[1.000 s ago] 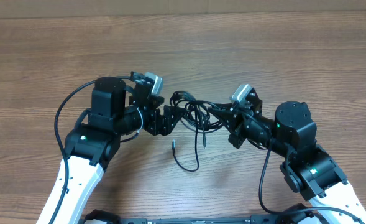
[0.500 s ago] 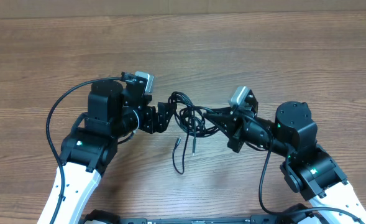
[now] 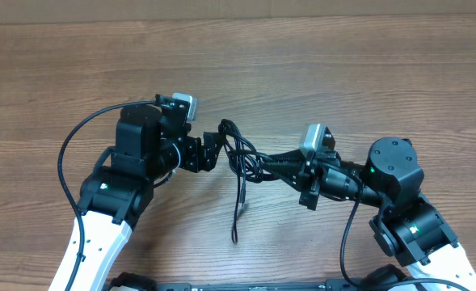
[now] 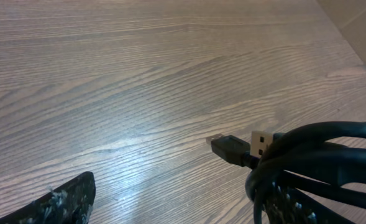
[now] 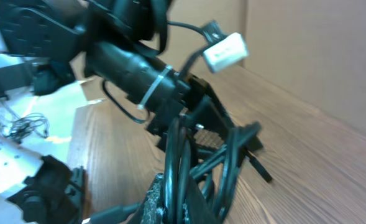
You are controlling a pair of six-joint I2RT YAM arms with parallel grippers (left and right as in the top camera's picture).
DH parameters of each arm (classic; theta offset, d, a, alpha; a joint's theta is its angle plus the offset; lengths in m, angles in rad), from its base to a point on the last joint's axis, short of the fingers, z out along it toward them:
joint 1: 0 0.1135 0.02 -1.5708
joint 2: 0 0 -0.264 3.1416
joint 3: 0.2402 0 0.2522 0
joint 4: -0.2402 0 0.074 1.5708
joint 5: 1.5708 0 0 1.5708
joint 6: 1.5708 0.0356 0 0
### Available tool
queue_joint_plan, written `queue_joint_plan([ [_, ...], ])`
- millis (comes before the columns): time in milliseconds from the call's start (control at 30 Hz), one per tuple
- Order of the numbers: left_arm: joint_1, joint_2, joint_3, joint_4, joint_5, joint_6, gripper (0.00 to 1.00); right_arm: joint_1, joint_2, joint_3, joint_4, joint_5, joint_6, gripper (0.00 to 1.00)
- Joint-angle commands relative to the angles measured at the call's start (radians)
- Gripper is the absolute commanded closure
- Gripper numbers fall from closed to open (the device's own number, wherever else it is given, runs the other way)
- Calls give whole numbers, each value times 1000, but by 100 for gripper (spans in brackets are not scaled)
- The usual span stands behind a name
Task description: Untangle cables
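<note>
Overhead: R hand (image 3: 262, 162) pinches cables (image 3: 240, 174); L hand (image 3: 215, 151) spread.

two arms pointed inward, one set of fingers spread, the other pinched

the left arm (image 3: 108, 190) stood at the near left, bent at the elbow, its wrist pointed to the right. the left fingers (image 3: 212, 151) were spread wide apart. the right arm (image 3: 399, 190) stood at the near right, its wrist stretched leftward. the right fingers (image 3: 278, 160) were pressed together on the cables (image 3: 239, 153). the two sets of fingertips faced each other, near but apart.
</note>
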Motion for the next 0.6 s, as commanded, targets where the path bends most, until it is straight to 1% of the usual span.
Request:
queue_joint_plan([
  [0, 5, -18, 21, 3, -52, -29, 16, 2, -24, 20, 24, -117, 8, 96],
  [167, 5, -18, 21, 3, -53, -28, 15, 2, -24, 20, 29, -155, 8, 96],
  [267, 5, -16, 21, 3, -79, -28, 12, 2, -24, 20, 46, -194, 8, 96],
  [333, 5, -14, 21, 0, -129, -30, 10, 2, -24, 20, 60, -212, 8, 96],
  [467, 5, -14, 21, -13, -276, -119, 5, 2, -24, 20, 63, -214, 8, 96],
  [567, 5, -14, 21, -17, -323, -151, 5, 2, -24, 20, 63, -214, 8, 96],
])
